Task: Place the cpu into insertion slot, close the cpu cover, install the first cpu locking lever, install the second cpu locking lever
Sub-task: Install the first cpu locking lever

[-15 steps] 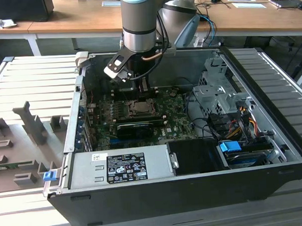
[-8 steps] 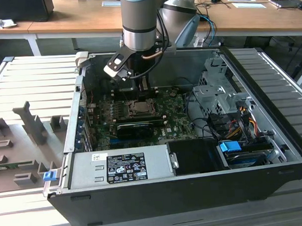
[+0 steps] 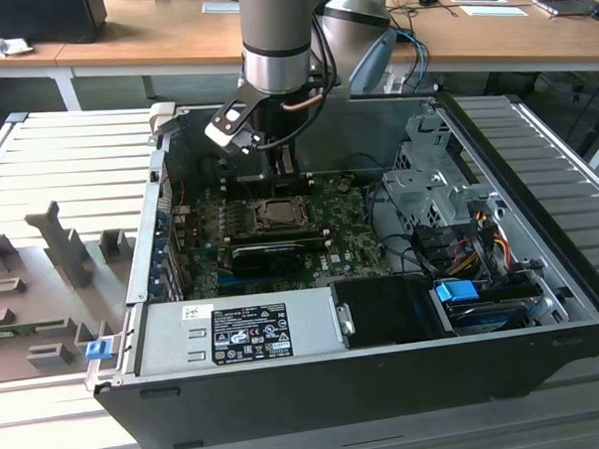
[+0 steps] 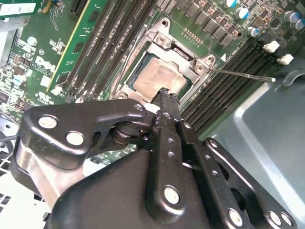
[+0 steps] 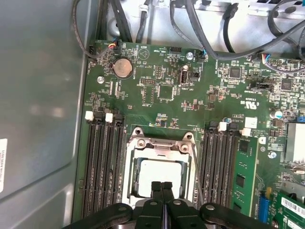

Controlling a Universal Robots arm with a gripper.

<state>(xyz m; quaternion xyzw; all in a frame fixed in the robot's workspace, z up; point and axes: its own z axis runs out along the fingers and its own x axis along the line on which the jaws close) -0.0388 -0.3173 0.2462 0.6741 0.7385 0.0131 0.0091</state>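
While the cpu (image 5: 159,174) lies framed by the cpu cover (image 5: 159,145), the hand (image 5: 162,185) hangs over it; closed, empty.

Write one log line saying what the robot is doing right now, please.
gripper: jaws shut, holding nothing | position: over cpu | cpu cover: down around cpu

**Room around the rig**

Open PC case (image 3: 317,403) sat on a ribbed grey table (image 3: 67,145). Wooden desks (image 3: 152,32) ran behind the case, carrying papers (image 3: 494,10) and a dark box (image 3: 37,17). Grey fixture blocks (image 3: 62,240) stood beside the case, on the exterior view's left.
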